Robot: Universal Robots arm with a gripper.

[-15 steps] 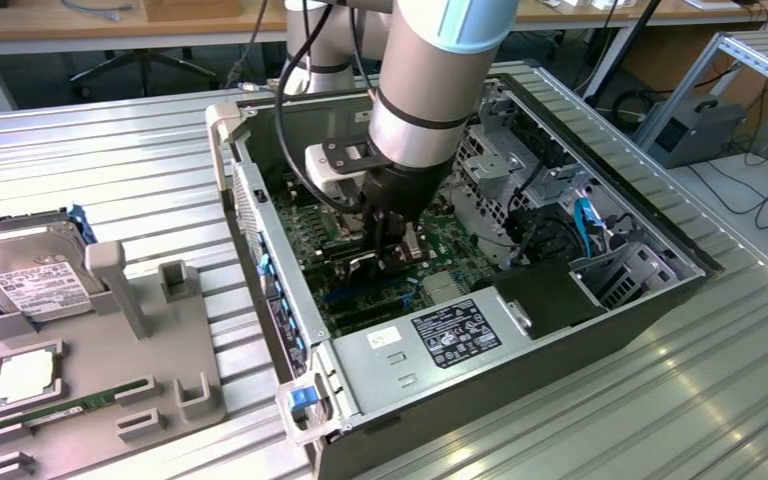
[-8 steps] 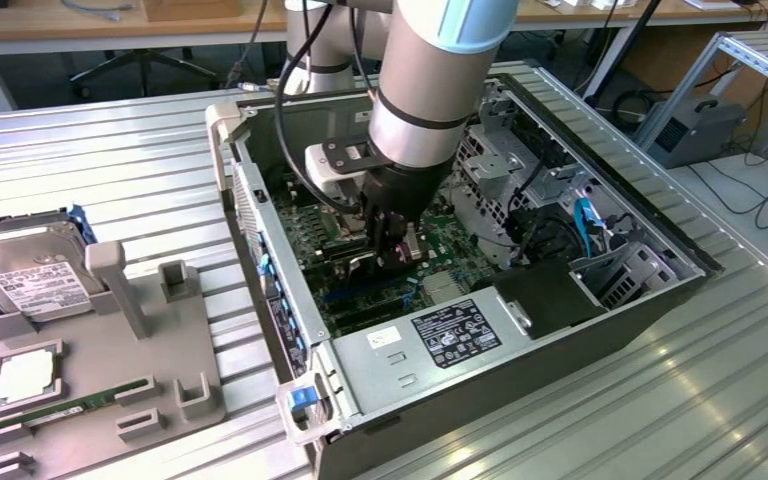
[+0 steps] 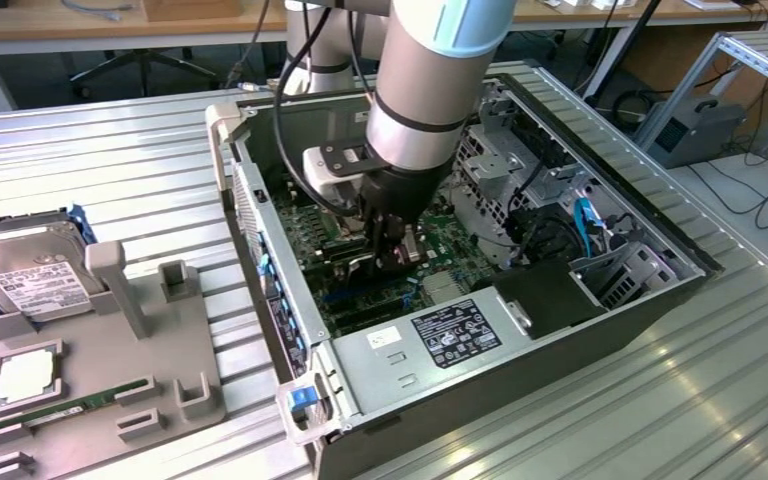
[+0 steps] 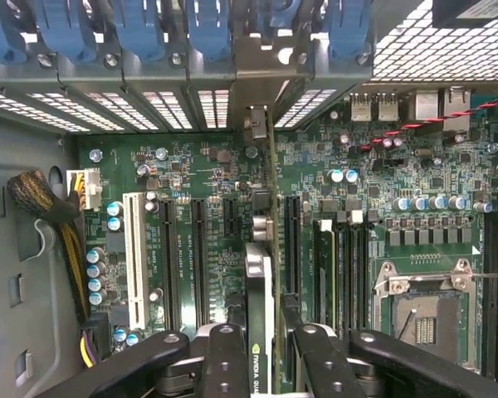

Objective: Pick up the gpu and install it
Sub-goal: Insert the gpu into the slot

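The gpu shows edge-on as a thin upright card with a silver top and a printed label. It stands over the green motherboard, between two long black slots, and its far end reaches the slot openings in the case's rear wall. My gripper is shut on it, one dark finger pressed to each side. In the exterior view the gripper reaches down inside the open computer case, with a bit of the gpu showing between the fingers. Whether the card's lower edge sits in a slot is hidden.
A grey fixture at the exterior view's left holds a hard drive, a processor and a green RAM stick. Inside the case are the power supply, drive cages, blue slot latches and cables.
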